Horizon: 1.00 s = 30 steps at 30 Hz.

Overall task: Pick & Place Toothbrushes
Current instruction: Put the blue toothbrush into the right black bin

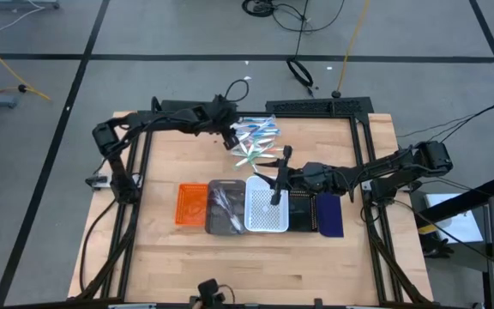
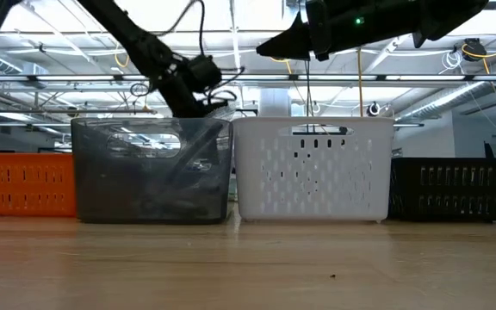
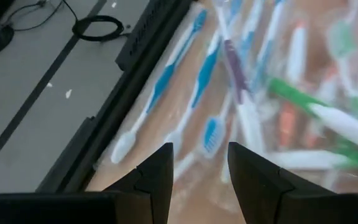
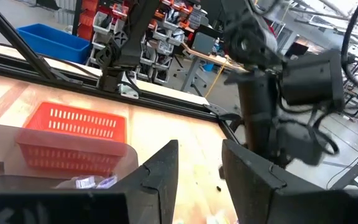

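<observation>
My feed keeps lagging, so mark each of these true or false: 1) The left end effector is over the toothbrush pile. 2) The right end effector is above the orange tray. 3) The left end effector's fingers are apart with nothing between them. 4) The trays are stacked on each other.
1) True: the left end effector hovers at the toothbrushes.
2) False: the right end effector is above the white tray; the orange tray is at the row's left end.
3) True.
4) False: they sit side by side in a row.

toothbrushes (image 1: 254, 137) behind trays (image 1: 268, 209), trays side by side
</observation>
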Tool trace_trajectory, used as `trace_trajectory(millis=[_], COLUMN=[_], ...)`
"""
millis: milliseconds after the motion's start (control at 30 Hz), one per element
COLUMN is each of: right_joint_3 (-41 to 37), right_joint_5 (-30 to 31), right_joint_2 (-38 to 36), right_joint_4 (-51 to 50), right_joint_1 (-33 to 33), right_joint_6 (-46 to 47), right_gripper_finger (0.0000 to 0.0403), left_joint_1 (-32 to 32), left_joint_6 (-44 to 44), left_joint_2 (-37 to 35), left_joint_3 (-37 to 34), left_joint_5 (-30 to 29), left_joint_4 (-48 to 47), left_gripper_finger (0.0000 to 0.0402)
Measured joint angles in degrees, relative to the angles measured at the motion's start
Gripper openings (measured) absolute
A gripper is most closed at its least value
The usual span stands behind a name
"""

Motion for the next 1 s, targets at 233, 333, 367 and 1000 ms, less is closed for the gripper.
trace_trajectory(millis=[233, 333, 367, 1000], right_joint_3=[0.00, 0.00, 0.00, 0.00], right_joint_5=[-0.01, -0.02, -0.04, -0.20], right_joint_2=[0.00, 0.00, 0.00, 0.00], right_joint_4=[-0.12, -0.31, -0.31, -1.86], right_joint_1=[-0.05, -0.49, -0.66, -1.84], right_joint_6=[-0.07, -0.03, -0.01, 1.44], right_gripper_finger=[0.0116, 0.0116, 0.0116, 0.0116], left_joint_1=[2.67, 3.11, 3.17, 3.82], left_joint_6=[-0.37, -0.52, -0.53, -2.82], left_joint_2=[4.40, 5.60, 5.98, 6.86], left_joint_3=[0.00, 0.00, 0.00, 0.00], left_joint_5=[6.35, 9.29, 9.95, 14.50], left_joint_4=[2.95, 3.99, 4.43, 5.09], left_gripper_finger=[0.0152, 0.0152, 0.0152, 0.0001])
